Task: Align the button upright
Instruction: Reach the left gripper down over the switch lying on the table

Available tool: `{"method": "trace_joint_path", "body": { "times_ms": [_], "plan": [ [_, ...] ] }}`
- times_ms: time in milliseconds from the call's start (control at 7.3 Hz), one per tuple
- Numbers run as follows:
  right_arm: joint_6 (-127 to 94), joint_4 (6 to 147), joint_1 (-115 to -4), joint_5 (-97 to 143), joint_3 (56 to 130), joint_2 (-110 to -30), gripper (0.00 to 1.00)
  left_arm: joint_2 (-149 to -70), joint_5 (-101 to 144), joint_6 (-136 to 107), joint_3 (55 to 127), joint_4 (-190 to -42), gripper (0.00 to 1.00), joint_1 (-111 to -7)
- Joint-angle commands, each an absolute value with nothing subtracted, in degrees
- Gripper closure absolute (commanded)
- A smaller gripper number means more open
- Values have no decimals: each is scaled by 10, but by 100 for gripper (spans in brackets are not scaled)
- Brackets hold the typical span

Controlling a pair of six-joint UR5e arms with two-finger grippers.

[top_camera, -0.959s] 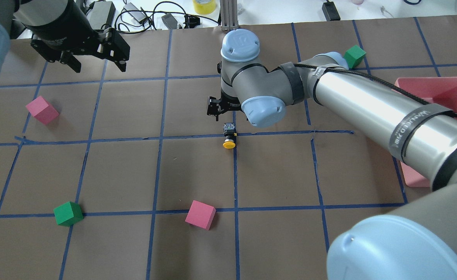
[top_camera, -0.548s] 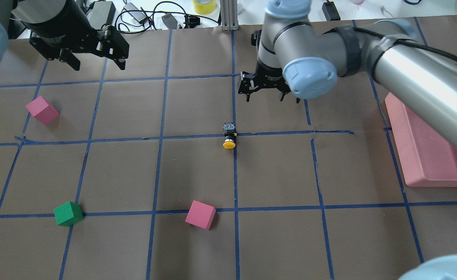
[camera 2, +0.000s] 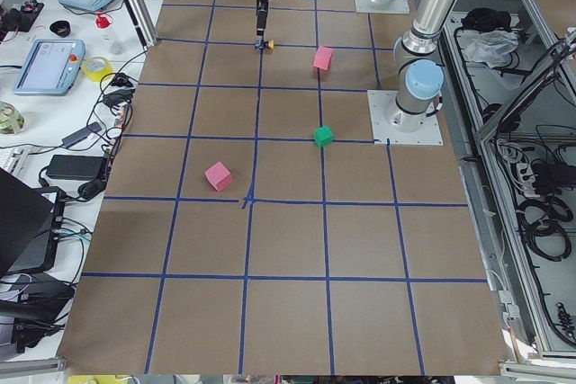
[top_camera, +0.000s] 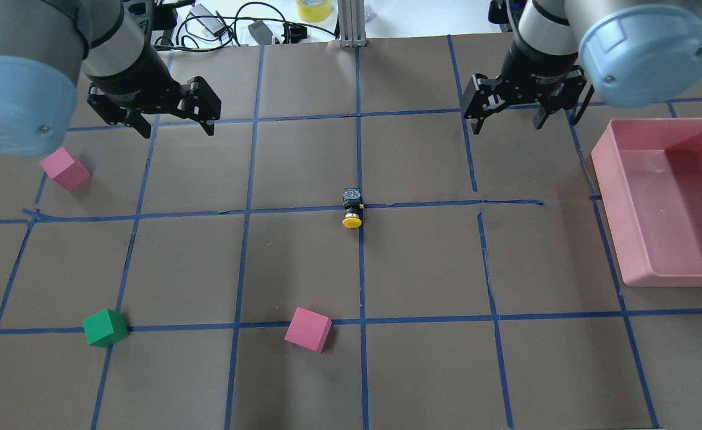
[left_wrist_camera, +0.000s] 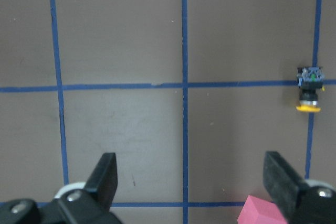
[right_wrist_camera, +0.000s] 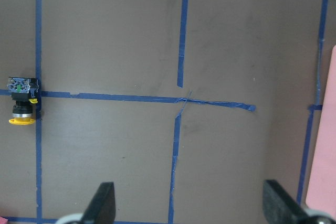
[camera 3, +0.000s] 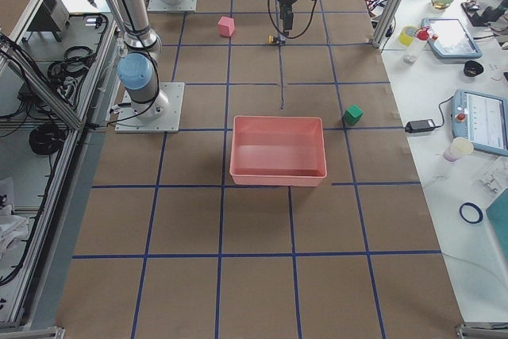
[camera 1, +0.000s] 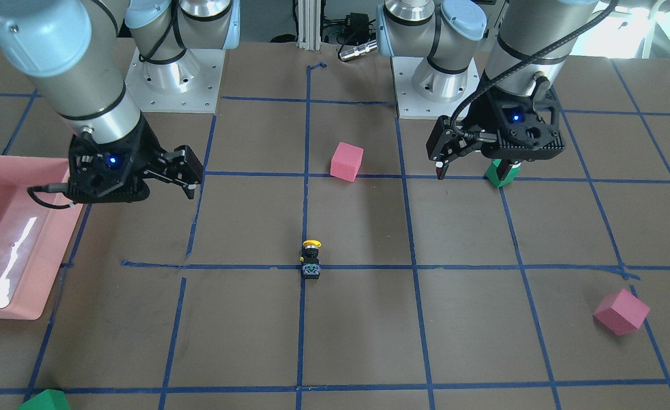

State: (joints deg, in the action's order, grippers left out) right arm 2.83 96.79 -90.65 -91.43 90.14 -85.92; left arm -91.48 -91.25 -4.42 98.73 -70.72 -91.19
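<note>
Mid-table, front-facing view: button (camera 1: 311, 259) lying on its side at a crossing of blue tape lines (camera 1: 369, 266), yellow cap toward the robot. Overhead view: left gripper (top_camera: 178, 128) and right gripper (top_camera: 507, 125) hang at the far side, left and right of it, jaws spread wide, both empty (well apart from the button). Wrist views: button at the frame edge, between neither pair of jaws.

partly hidden and cropped things
front-facing view: a green cube (camera 1: 495, 177) at 2 o'clock sits partly behind the left gripper (camera 1: 472, 168); a second green cube (camera 1: 43, 401) at 7 o'clock is cut by the bottom edge. left wrist view: a pink cube (left_wrist_camera: 262, 212) at 5 o'clock is cropped. in both side views the button (camera 2: 265, 43) is too small to tell its pose.
</note>
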Motion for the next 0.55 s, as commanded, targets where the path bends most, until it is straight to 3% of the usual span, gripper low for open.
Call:
{"method": "trace_joint_path", "body": {
  "times_ms": [0, 411],
  "plan": [
    [24, 965, -910, -896, 908, -865, 0, -926, -955, -116, 1054, -582, 0, -962],
    [25, 967, -909, -883, 903, -865, 0, -965, -967, -159, 1183, -349, 2, -987]
  ]
}}
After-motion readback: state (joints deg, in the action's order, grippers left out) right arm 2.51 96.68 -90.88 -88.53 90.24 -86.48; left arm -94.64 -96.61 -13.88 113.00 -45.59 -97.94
